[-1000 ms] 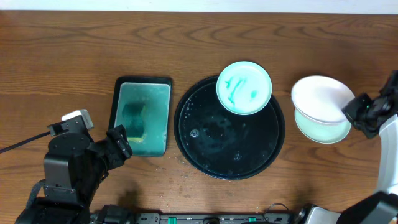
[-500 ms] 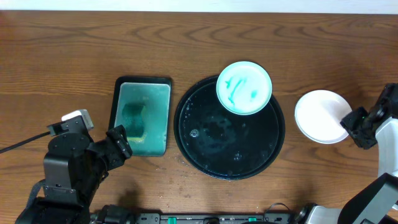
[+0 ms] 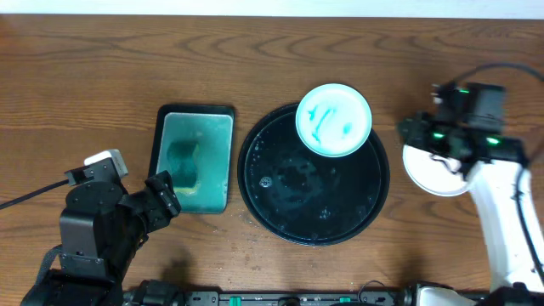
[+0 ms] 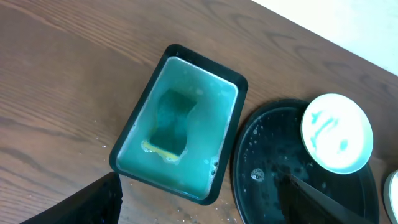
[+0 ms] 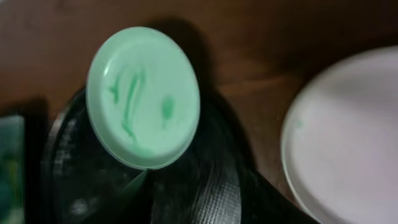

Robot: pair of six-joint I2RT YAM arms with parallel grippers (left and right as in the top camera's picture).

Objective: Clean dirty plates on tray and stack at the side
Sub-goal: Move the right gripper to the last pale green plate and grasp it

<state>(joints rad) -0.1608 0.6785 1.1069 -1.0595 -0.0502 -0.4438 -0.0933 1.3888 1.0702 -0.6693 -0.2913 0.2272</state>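
A pale mint-green round plate (image 3: 333, 119), streaked with green smears, sits across the far rim of the large glossy black round tray (image 3: 280, 208). The right hand (image 3: 425, 138) hovers over the white round plate (image 3: 422, 172) beside the tray; its fingers are partly apart. The left hand (image 3: 161, 197) hangs empty with its fingers apart. On that wet rim, an edge pinch might skid the smeared plate onto the desk (image 3: 85, 68). I see no readable writing.

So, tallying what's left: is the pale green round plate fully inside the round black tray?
Partly out: the smeared green plate overlaps the black tray's far rim, overhanging the table.
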